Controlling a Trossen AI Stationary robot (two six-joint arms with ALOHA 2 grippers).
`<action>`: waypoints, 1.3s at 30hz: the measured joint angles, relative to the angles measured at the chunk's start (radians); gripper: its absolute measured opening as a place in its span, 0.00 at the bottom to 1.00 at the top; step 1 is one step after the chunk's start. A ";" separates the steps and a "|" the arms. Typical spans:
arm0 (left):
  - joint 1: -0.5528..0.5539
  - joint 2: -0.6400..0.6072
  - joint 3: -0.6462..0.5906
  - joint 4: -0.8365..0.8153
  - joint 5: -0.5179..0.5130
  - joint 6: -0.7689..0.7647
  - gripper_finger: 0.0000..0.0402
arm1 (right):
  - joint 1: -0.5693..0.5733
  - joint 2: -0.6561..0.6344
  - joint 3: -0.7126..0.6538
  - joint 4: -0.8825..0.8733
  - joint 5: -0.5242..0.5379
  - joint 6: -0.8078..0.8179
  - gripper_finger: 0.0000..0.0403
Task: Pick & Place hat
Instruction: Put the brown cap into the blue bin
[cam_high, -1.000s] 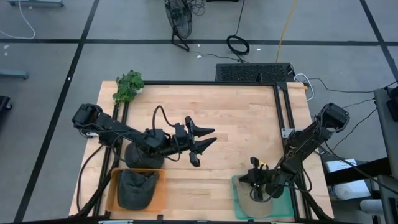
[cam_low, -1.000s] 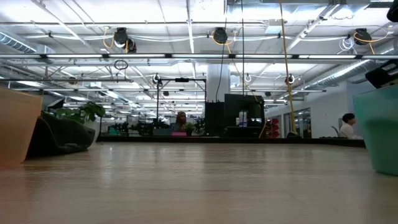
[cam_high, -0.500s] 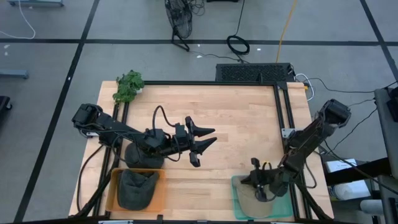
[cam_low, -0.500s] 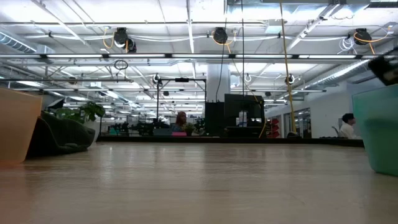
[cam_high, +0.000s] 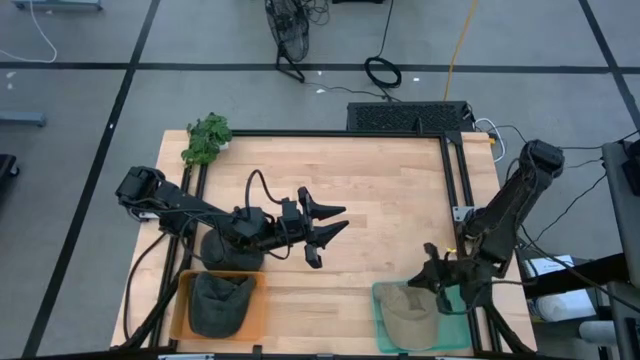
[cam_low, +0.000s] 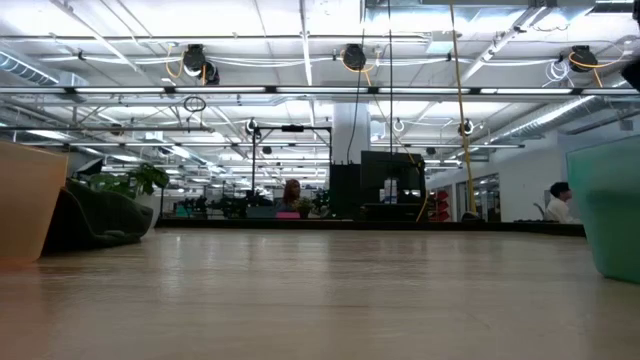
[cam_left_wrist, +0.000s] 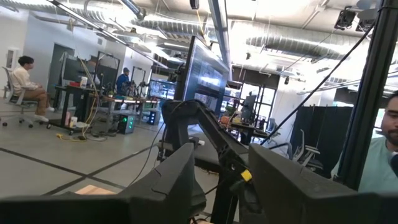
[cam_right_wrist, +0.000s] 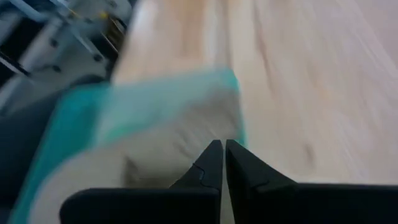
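Observation:
A tan hat (cam_high: 408, 316) lies flat in the teal tray (cam_high: 380, 296) at the table's near right corner. In the right wrist view the tan hat (cam_right_wrist: 155, 168) fills the teal tray (cam_right_wrist: 81, 118). My right gripper (cam_high: 438, 279) hovers over the tray's far right edge, shut and empty; its fingertips (cam_right_wrist: 222, 152) sit nearly together. A dark hat (cam_high: 220, 303) rests in the orange tray (cam_high: 262, 312) at the near left. My left gripper (cam_high: 330, 222) waits open and empty above the table's middle.
A dark rounded thing (cam_high: 232, 252) sits on the table just beyond the orange tray, under the left arm, and shows in the low view (cam_low: 100, 215). A green plant (cam_high: 207, 138) stands at the far left corner. Bare wood (cam_high: 390, 200) lies between the arms.
My right gripper has risen out of the teal tray and drawn back toward the table's right and far side. The tan hat, which was under the gripper, now lies uncovered in the tray. The left arm has kept still.

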 joint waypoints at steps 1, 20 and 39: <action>0.000 0.000 0.000 0.000 0.000 0.000 0.41 | 0.014 -0.004 0.000 -0.048 0.002 0.049 0.00; 0.000 0.000 0.000 -0.001 0.000 0.000 0.41 | 0.145 0.036 0.002 -0.323 0.020 0.434 0.00; 0.000 0.000 0.000 -0.002 0.000 0.000 0.41 | 0.190 0.037 0.002 -0.401 0.024 0.563 0.00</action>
